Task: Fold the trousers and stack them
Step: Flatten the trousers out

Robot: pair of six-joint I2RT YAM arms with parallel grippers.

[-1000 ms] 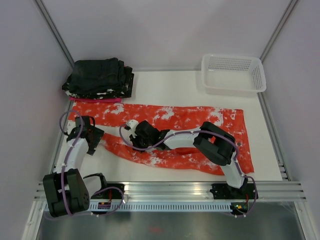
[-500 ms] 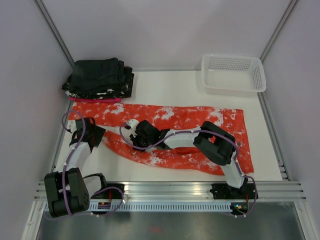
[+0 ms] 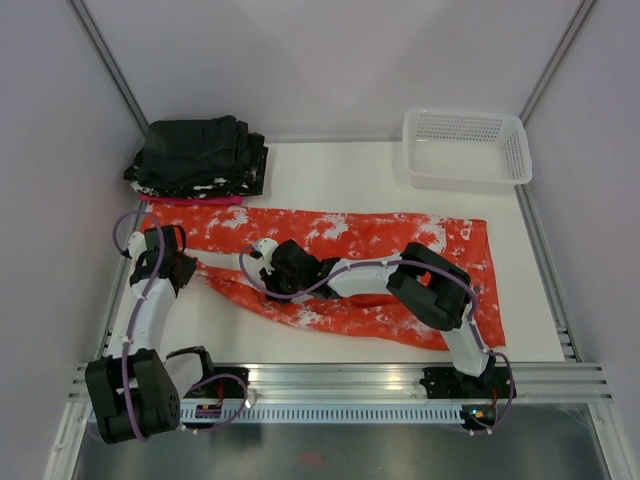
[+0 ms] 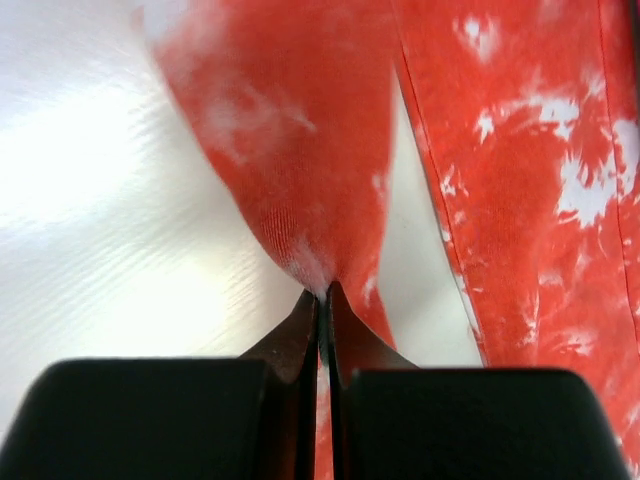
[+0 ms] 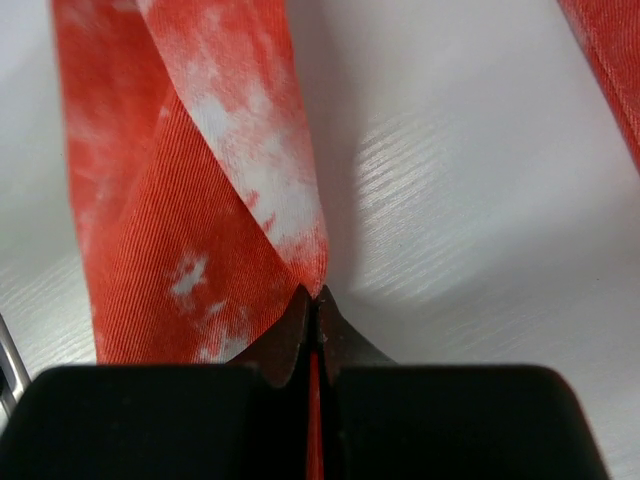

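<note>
Orange-red trousers [image 3: 380, 230] | left hand [image 4: 322, 290] pinching | right hand [image 5: 312, 292] pinching

Orange-red trousers [image 3: 340, 232]: middle hidden under right arm [image 3: 430, 285]; pink cloth [image 3: 190, 201]: only an edge shows beneath black garments [image 3: 200, 155]

no readable text, labels, numbers

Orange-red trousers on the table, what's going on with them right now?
Both robot arms grip the trousers, which lie spread lengthwise across the table, not yet folded. The left gripper is shut on fabric near their left end; the right gripper is shut on a pinch of the near leg. Folded black garments sit at the far left corner.
</note>
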